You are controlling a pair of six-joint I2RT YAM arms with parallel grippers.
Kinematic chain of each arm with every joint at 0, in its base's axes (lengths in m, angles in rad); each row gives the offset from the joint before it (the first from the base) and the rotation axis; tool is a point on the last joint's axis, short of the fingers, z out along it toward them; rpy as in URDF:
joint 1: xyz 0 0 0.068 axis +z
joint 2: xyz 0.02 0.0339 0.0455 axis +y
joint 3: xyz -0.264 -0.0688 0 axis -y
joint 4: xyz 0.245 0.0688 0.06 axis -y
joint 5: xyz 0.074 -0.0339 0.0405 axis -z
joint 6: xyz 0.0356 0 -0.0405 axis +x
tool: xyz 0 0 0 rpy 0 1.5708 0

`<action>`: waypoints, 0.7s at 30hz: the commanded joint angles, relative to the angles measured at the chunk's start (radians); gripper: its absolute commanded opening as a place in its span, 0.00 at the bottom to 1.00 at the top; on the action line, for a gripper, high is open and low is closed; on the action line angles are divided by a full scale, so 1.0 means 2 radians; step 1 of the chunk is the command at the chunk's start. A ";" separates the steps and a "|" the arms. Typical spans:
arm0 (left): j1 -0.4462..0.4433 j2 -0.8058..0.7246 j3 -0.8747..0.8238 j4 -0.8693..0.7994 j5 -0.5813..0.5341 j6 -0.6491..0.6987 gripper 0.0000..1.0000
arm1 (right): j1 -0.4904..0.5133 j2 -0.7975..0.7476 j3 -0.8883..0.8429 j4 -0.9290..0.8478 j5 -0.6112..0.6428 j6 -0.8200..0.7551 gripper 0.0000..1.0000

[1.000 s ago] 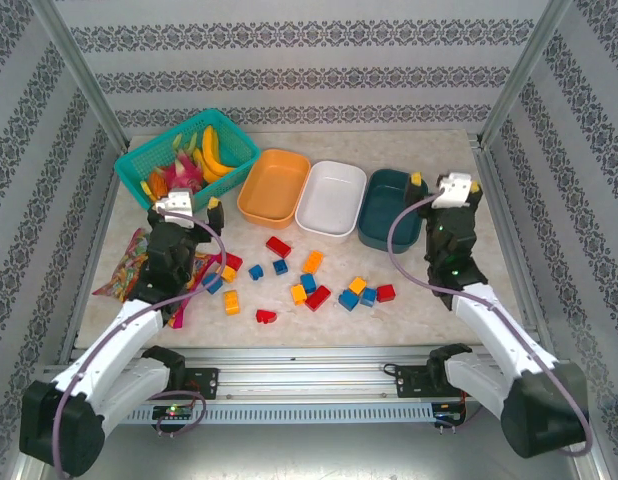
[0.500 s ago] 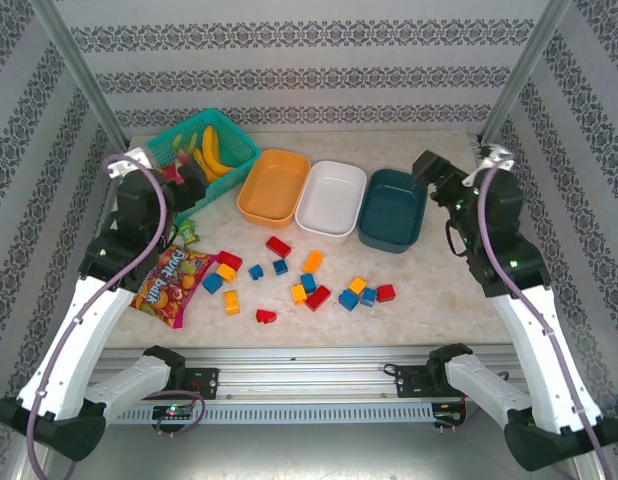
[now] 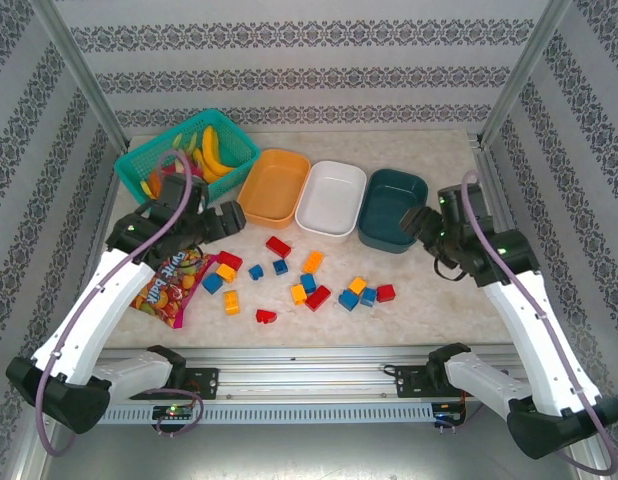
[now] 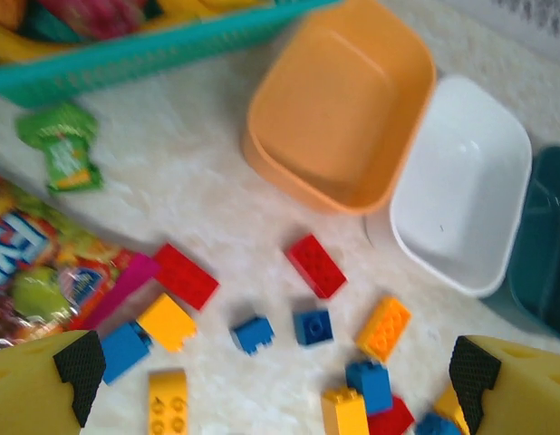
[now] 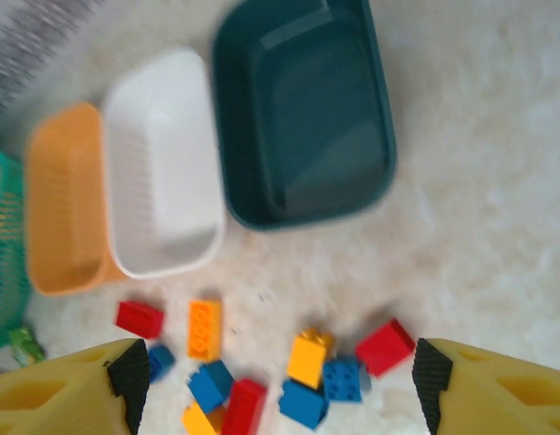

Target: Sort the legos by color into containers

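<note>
Seen from above, the teal mesh basket [image 3: 139, 161] of toy bananas [image 3: 214, 152] sits at 10 o'clock of the orange bowl [image 3: 274, 188]. The snack bag [image 3: 167, 287] lies at 9 o'clock of the legos [image 3: 307, 283]. These are small studded bricks in red, blue and orange-yellow, scattered loose on the pale table [image 3: 444, 155]. They lie at 6 o'clock of the three rounded bowls, and every brick is outside them. The left gripper [image 3: 227, 214] hangs between the basket and the bricks' left end, its claw spread wide with nothing in it. The orange bowl, the white bowl [image 3: 331, 198] and the dark teal bowl [image 3: 392, 209] stand side by side in a row, edges touching or nearly so. The right gripper [image 3: 417, 222] hovers at 4 o'clock of the dark teal bowl, its claw also spread and pinching nothing. The left wrist camera brings out the raised studs on a red, an orange and a yellow brick. It also shows a small green wrapper [image 4: 67, 156] just beside the basket wall. The right wrist camera is blurred: the bricks show as plain colour blocks along its 6 o'clock edge, with the teal bowl's smooth dark inside at 12 o'clock.
</note>
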 commanded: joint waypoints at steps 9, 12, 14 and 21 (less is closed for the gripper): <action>-0.112 0.038 -0.080 0.106 0.034 -0.016 1.00 | 0.008 0.036 -0.229 0.163 -0.093 0.174 0.75; -0.128 0.049 -0.094 0.130 0.030 -0.020 1.00 | 0.004 0.060 -0.268 0.211 -0.113 0.215 0.74; -0.134 0.056 -0.097 0.140 0.027 -0.025 1.00 | 0.005 0.069 -0.287 0.238 -0.113 0.238 0.74; -0.146 0.065 -0.093 0.147 0.028 -0.023 1.00 | -0.003 0.095 -0.309 0.274 -0.111 0.273 0.72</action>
